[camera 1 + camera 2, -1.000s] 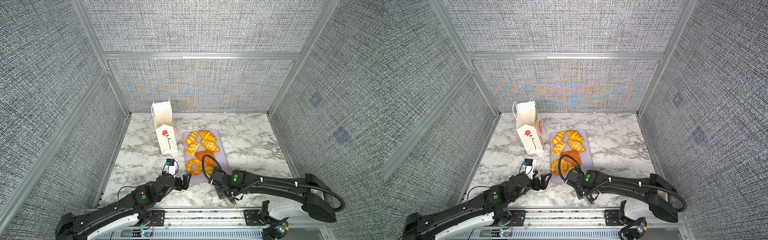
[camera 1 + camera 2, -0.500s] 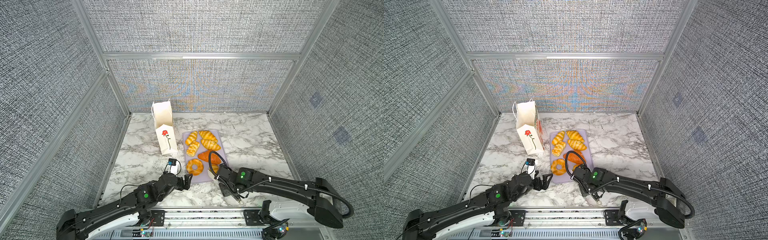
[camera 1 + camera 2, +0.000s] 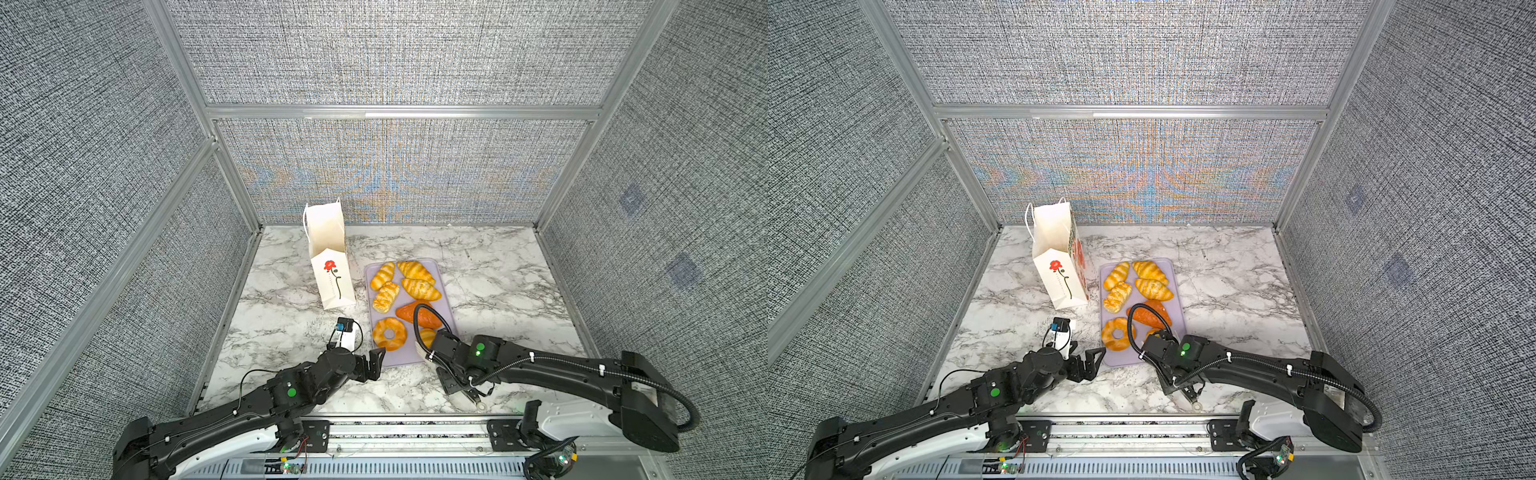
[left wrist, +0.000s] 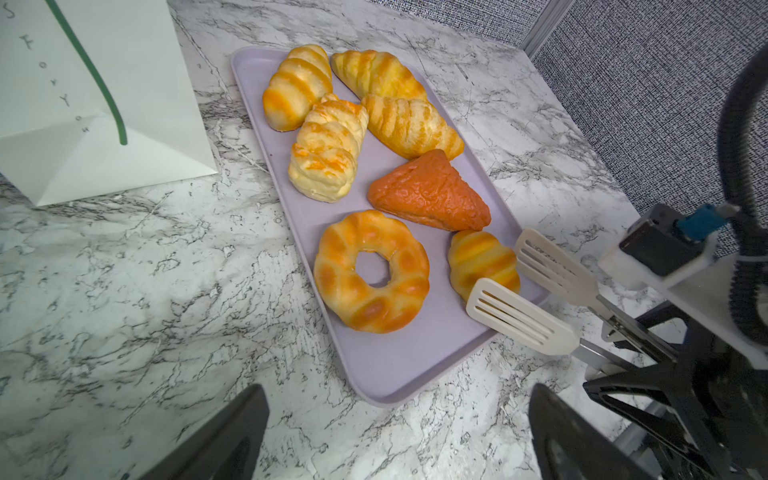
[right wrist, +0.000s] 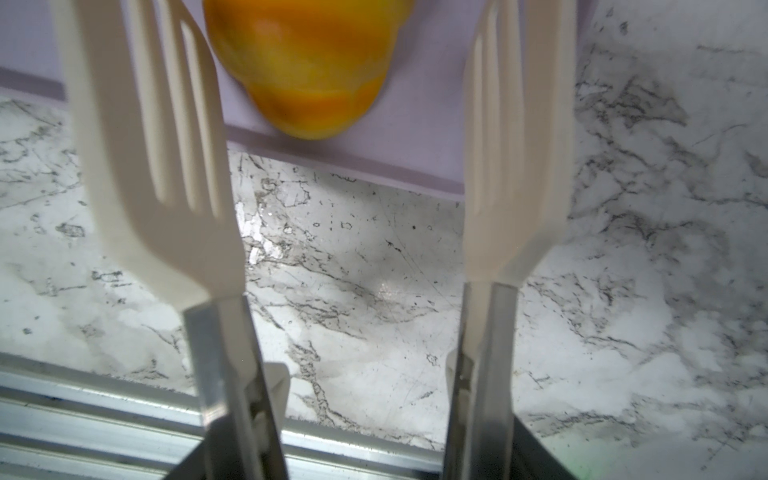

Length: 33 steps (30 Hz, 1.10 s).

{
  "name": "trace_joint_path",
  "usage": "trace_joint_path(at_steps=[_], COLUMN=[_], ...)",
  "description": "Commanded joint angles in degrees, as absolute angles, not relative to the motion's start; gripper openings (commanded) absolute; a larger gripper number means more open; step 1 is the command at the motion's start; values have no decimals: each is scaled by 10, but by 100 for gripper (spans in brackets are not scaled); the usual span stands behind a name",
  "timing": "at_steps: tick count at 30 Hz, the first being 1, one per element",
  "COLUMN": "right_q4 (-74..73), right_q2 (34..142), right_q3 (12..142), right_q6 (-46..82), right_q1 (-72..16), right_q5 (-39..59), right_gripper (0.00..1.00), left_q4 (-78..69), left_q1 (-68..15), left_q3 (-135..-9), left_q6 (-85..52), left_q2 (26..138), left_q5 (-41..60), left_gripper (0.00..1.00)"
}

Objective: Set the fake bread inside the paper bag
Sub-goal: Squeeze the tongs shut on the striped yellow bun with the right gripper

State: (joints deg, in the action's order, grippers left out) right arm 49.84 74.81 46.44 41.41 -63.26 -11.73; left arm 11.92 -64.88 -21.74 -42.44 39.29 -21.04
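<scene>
Fake bread (image 4: 328,162), seven pieces counted, lies on a lavender tray (image 4: 386,361) on the marble tabletop (image 4: 145,291). Among the pieces, the ring doughnut (image 4: 371,270) sits toward the tray's near end, the orange-brown triangular piece (image 4: 430,193) behind it, and a small bun (image 4: 478,257) at the near right corner. The paper bag (image 3: 330,266) stands upright just beside the tray's left edge, mouth open upward, in both top views. The right gripper (image 3: 451,372) is clamped on the metal handles of white slotted tongs (image 4: 519,316). The tong blades stand spread, one on either side of the small bun, and contact with it cannot be confirmed. The left gripper (image 3: 372,363) is empty, its jaws spread wide, positioned over bare marble near the tray's near left corner.
</scene>
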Motion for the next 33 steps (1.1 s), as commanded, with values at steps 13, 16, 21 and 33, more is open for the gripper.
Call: trace_joint_path(at_steps=[13, 16, 21, 33], right_q4=[499, 504, 512, 527], right_q2=[784, 788, 798, 813], right_q3=[490, 494, 499, 514], right_q6=[402, 400, 395, 383], right_q1=[-628, -627, -627, -624], right_q5=[-120, -120, -121, -126], right_gripper=[64, 63, 63, 59], left_q4=[93, 97, 104, 103], left_q1=[-662, -662, -663, -665], left_q3=[-215, -215, -214, -215], left_q6=[-417, -419, -419, -418], left_q2=[413, 408, 403, 406], left_q5=[-215, -217, -223, -222], left_gripper=[99, 99, 99, 99])
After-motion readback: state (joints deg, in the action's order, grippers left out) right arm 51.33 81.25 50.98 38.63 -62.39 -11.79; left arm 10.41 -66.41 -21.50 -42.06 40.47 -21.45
